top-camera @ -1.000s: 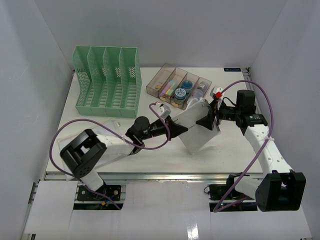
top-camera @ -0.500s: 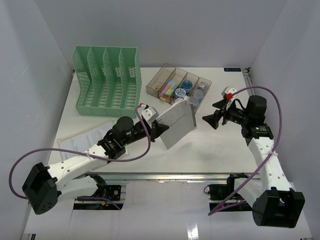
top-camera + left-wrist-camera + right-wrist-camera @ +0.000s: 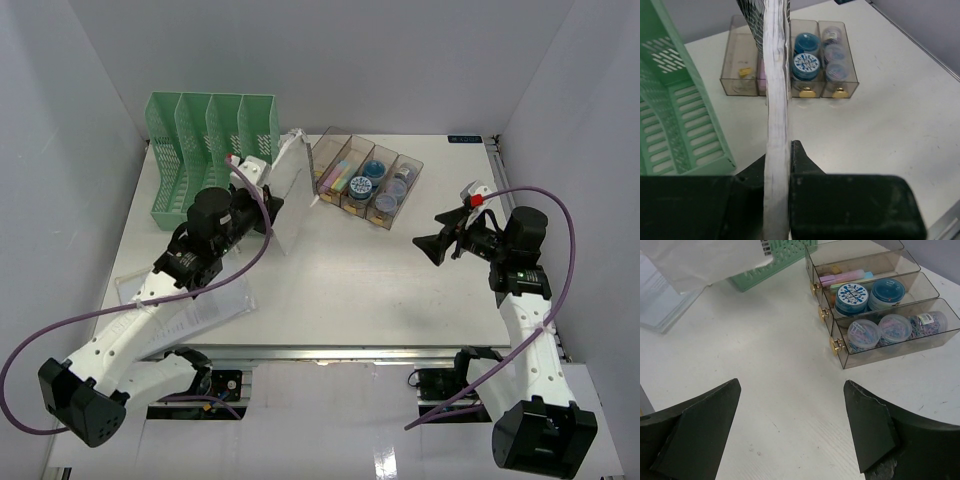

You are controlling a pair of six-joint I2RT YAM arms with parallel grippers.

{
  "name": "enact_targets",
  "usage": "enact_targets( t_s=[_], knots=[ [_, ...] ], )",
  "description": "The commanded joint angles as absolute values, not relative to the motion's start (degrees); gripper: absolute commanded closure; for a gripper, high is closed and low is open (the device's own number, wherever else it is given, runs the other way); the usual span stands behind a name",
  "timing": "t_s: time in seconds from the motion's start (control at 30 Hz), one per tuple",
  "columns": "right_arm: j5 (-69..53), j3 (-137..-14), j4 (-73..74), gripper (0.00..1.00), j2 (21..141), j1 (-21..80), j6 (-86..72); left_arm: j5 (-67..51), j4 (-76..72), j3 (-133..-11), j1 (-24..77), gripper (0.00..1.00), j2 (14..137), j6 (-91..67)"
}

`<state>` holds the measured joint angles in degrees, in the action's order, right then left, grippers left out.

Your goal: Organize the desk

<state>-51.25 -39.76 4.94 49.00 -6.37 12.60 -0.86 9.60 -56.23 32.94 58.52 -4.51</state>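
Top external view has the left fingers clamped shut on a thin paper bundle, held upright on its edge above the far left part of the bench, just beside the right end of the green file rack and left of the clear tray. The left wrist view looks straight down the bundle's edge, with the rack's slotted wall on its left and the tray's compartments beyond it. The right fingers stand wide apart and hold nothing, hovering over the right side of the bench, well apart from the bundle. The bench itself fills the whole work area under both arms, and a plastic sleeve of papers lies at its near left corner under the left arm. The step in hand looks like filing the bundle into a rack slot. To do it well, the bundle should be kept vertical and parallel to the dividers, brought over the nearest open slot rather than the end wall, and lowered until its bottom edge seats before the grip loosens. The grip sits about midway up the bundle, so the top may flop, and a slow descent would help. Snagging a divider could shove the light rack, and swinging right could knock the tray.
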Motion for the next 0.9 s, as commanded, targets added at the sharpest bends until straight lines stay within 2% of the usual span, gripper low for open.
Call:
enact_targets(
  t_s=[0.0,0.27,0.6,0.87],
  knots=[
    [-53.86,-39.29,2.02,0.1,47.94,-6.68,11.78,3.67,10.99,-64.73,31.35,1.0,58.51,-4.7],
    [-54.4,-39.29,2.11,0.1,49.31,-6.68,11.69,7.99,12.31,-75.51,26.44,1.0,61.98,-4.22],
    [-55.02,-38.76,2.02,0.1,49.83,-6.68,12.21,2.9,14.76,-88.7,15.49,1.0,72.03,-6.77],
    [-55.11,-38.14,1.23,0.1,50.54,-6.59,12.04,1.12,12.39,-89.91,12.57,1.0,78.71,-6.43]
  ],
)
